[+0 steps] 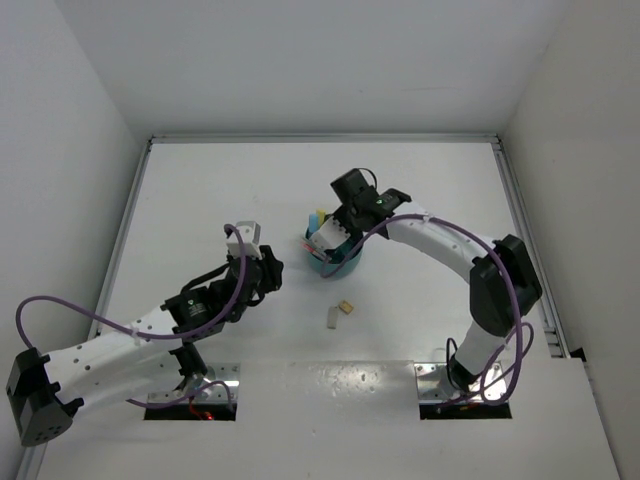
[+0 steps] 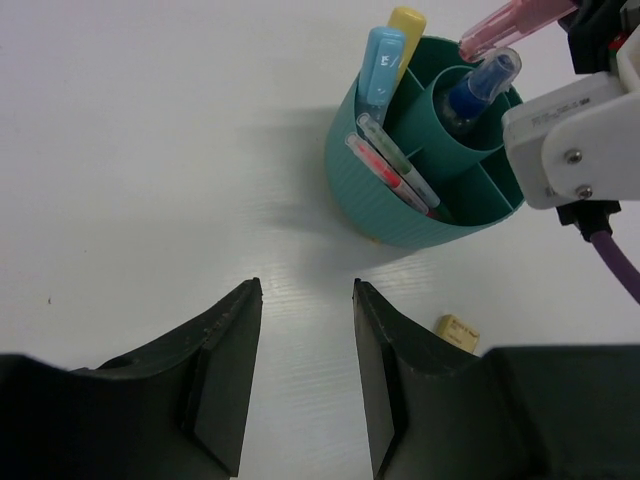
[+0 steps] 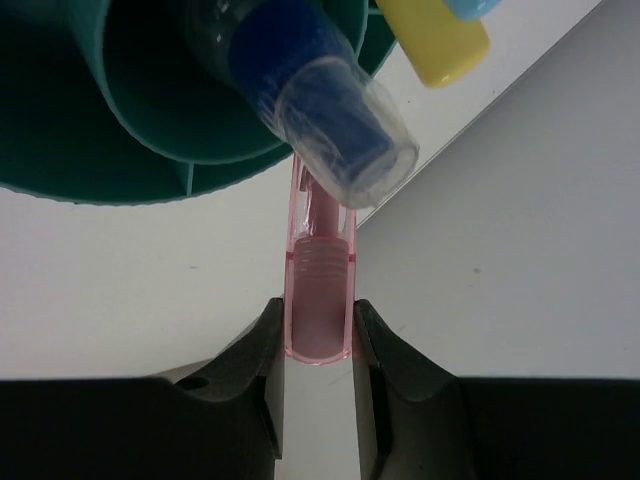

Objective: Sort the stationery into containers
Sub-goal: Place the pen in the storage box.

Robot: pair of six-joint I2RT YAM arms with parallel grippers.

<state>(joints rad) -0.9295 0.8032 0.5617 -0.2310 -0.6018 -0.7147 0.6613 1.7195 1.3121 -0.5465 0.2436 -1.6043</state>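
The teal round container holds a light-blue marker, a yellow marker, thin pens and a clear-blue pen in its central cup. My right gripper is shut on a clear pink pen, held just above the container's rim beside the clear-blue pen. My left gripper stands open and empty over bare table, left of the container. A tan eraser and a grey eraser lie on the table in front of it.
The tan eraser lies just right of my left gripper's right finger. White walls enclose the white table on the left, back and right. The right arm arches over the table from the right.
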